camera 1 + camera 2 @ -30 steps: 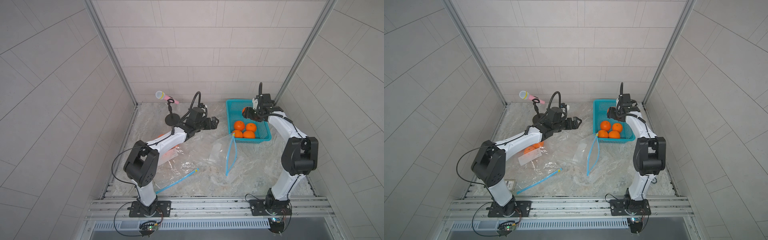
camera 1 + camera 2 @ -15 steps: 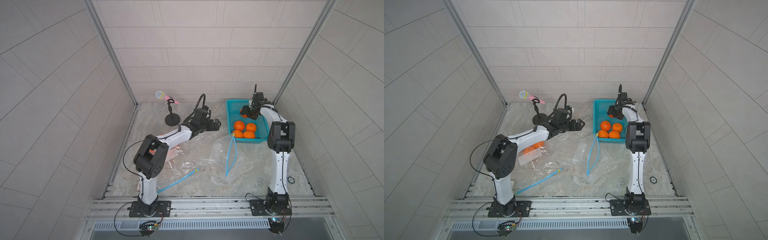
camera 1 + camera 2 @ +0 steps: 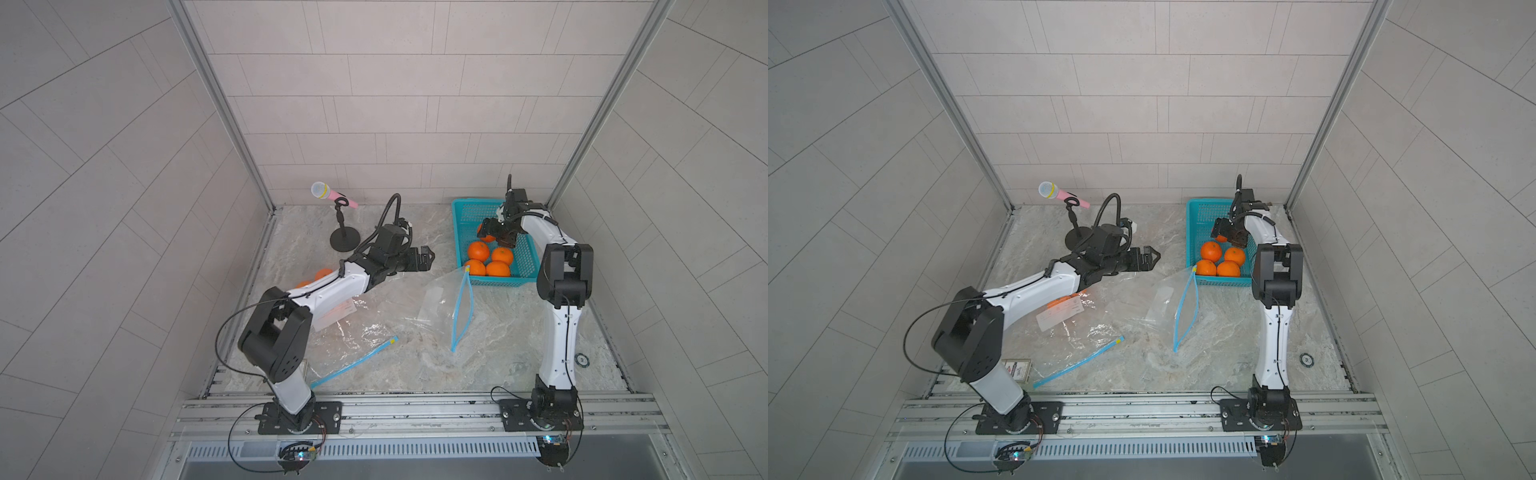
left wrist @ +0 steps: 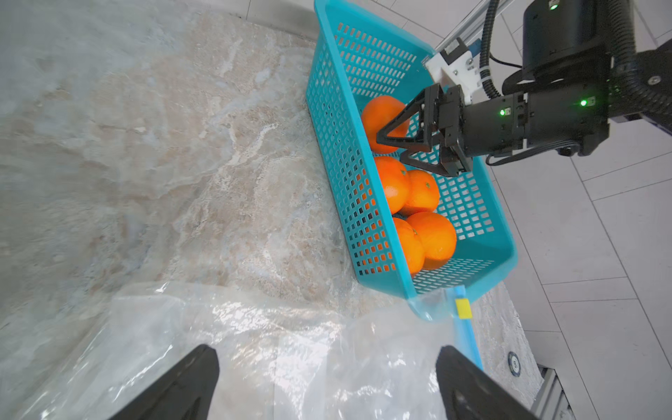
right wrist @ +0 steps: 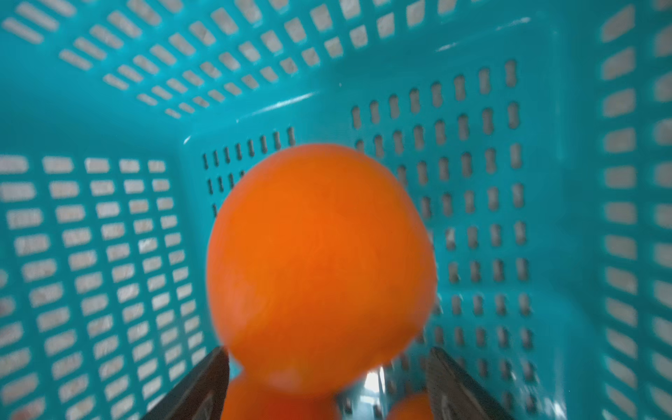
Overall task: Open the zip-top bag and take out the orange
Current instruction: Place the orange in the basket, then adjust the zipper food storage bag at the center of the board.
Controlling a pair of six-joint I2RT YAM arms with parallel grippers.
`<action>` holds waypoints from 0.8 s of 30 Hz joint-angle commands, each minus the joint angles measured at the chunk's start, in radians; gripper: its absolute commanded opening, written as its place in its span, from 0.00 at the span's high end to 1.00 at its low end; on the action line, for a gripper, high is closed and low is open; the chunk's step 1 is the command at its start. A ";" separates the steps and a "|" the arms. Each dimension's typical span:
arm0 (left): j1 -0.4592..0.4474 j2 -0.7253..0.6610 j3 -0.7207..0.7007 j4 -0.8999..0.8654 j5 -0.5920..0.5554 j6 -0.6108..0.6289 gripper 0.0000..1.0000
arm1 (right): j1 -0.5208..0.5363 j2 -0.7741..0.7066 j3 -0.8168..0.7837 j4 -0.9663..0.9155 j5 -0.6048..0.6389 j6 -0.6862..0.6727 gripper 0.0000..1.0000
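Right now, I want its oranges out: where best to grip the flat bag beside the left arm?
Pinch the yellow slider at the end of its blue zipper strip, probably from above, jaws straddling the strip: the bag lies flat on the table, leaving little else to grasp.

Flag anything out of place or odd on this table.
The empty bag has its blue zip edge propped up against the basket at its near corner, not lying flat. A pink microphone at the back seems unrelated to the fruit. Nothing looks spilled or broken.

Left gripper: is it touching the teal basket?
Apart. Both top views show bare tabletop between the left gripper and the basket wall.
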 commanded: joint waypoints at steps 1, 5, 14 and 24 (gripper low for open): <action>-0.005 -0.126 -0.105 -0.073 -0.061 0.016 0.00 | 0.044 -0.250 -0.086 -0.031 0.056 -0.036 0.13; -0.001 -0.295 -0.257 -0.180 -0.123 0.020 0.01 | 0.127 -0.520 -0.348 0.051 0.073 0.002 0.10; 0.012 -0.755 -0.613 -0.299 -0.326 -0.068 0.08 | 0.604 -1.046 -1.023 0.362 0.112 0.180 0.16; 0.012 -0.796 -0.646 -0.415 -0.343 -0.095 0.09 | 0.779 -1.031 -1.256 0.471 0.303 0.235 0.18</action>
